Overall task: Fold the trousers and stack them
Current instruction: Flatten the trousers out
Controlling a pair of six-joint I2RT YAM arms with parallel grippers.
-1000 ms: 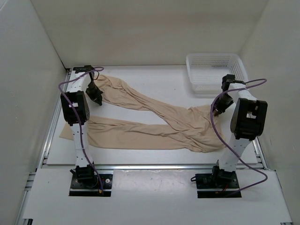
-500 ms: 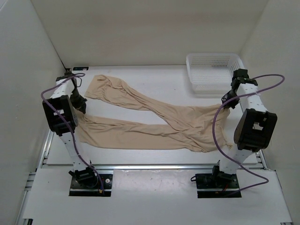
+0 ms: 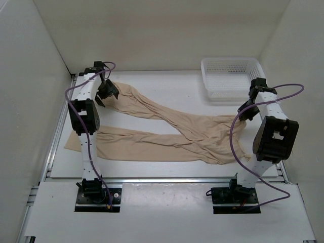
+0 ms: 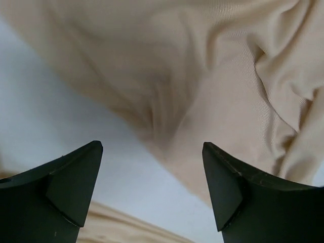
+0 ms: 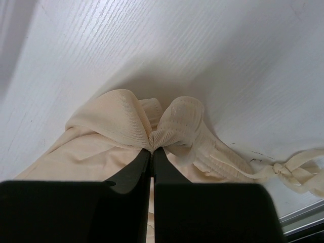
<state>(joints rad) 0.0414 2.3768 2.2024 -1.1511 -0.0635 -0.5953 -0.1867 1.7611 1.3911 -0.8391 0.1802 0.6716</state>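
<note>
The beige trousers [image 3: 152, 144] lie flat across the white table, both legs running left and the waist at the right. My left gripper [image 3: 107, 92] hovers open over the end of the far leg. In the left wrist view its gripper [image 4: 152, 157] has bare table between the fingertips, with wrinkled trousers fabric [image 4: 228, 76] just beyond. My right gripper [image 3: 242, 115] is at the waist. In the right wrist view that gripper [image 5: 152, 148] is shut on a bunched pinch of the ribbed waistband [image 5: 182, 121]. A knotted drawstring [image 5: 283, 169] trails to the right.
A white mesh basket [image 3: 253, 65] stands at the back right of the table [image 3: 167, 86], just behind the right arm. White walls close in on three sides. A metal rail [image 3: 167, 178] runs along the near edge in front of the arm bases.
My left gripper has opened and swung from the table's left side back over the far leg's end. My right gripper closed on the waistband and has stayed there.
</note>
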